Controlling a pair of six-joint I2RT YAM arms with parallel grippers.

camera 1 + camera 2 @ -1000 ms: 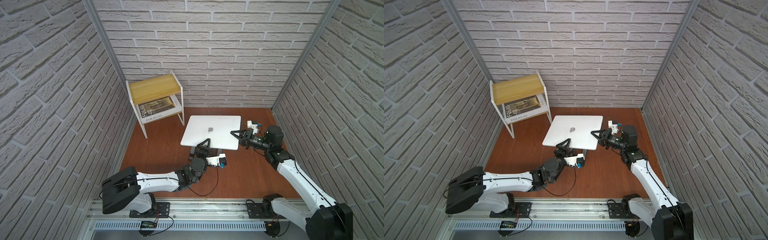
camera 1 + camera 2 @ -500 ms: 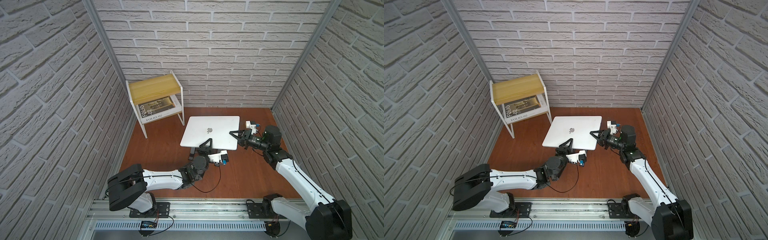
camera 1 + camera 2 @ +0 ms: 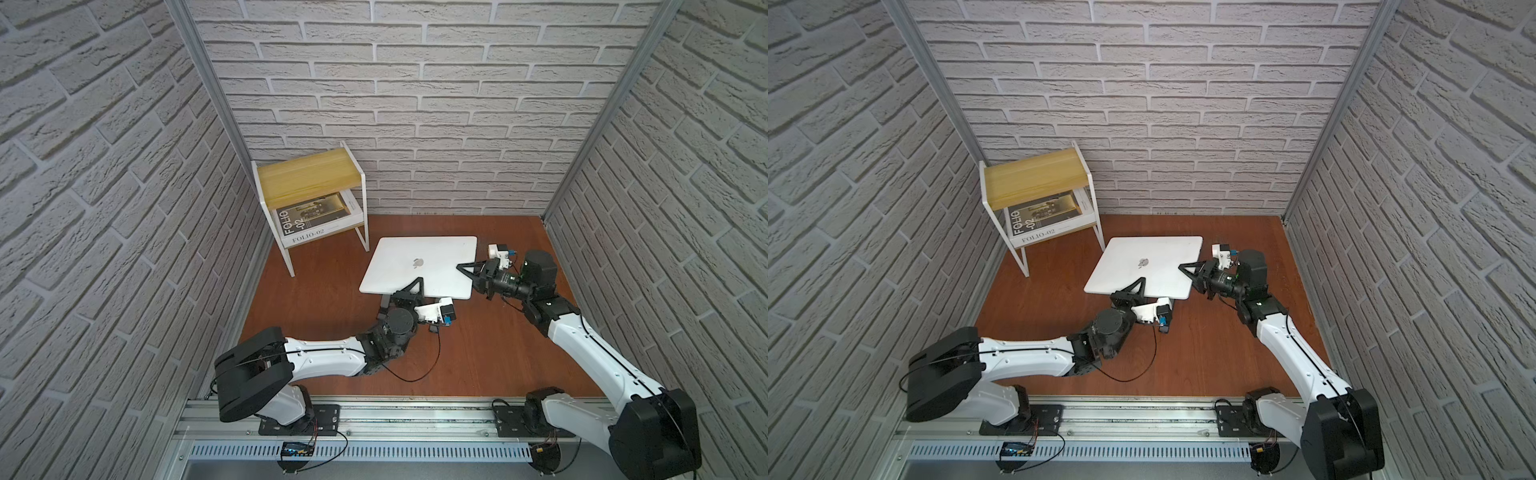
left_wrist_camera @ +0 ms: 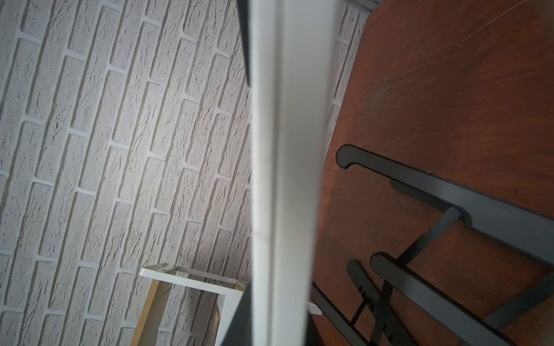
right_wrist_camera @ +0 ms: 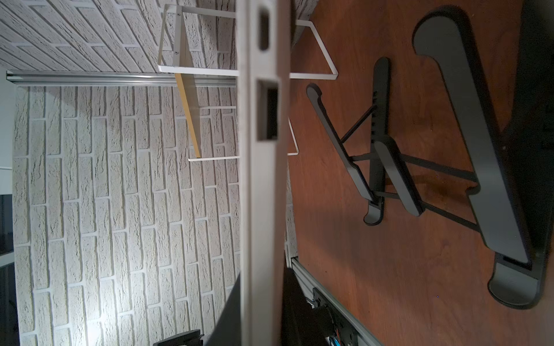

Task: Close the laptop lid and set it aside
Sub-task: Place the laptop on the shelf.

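Closed, ready for setting aside: my left claw (image 3: 415,286) clamps the near edge of the thin silver-white laptop (image 3: 415,249), forearm low over the red-brown wooden table (image 3: 324,316). My right claw (image 3: 465,270) grips its side, wrist level. Both, I judge, must carry it together clear of the grey folding metal stand (image 5: 467,143) beneath.

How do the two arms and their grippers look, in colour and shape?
The left arm and right arm have white shells, black joints and black shoulder housings. A thin black cable loops beside the left arm. The left gripper and right gripper are black, triangular in outline. The left camera block and right camera block are white with blue plugs.
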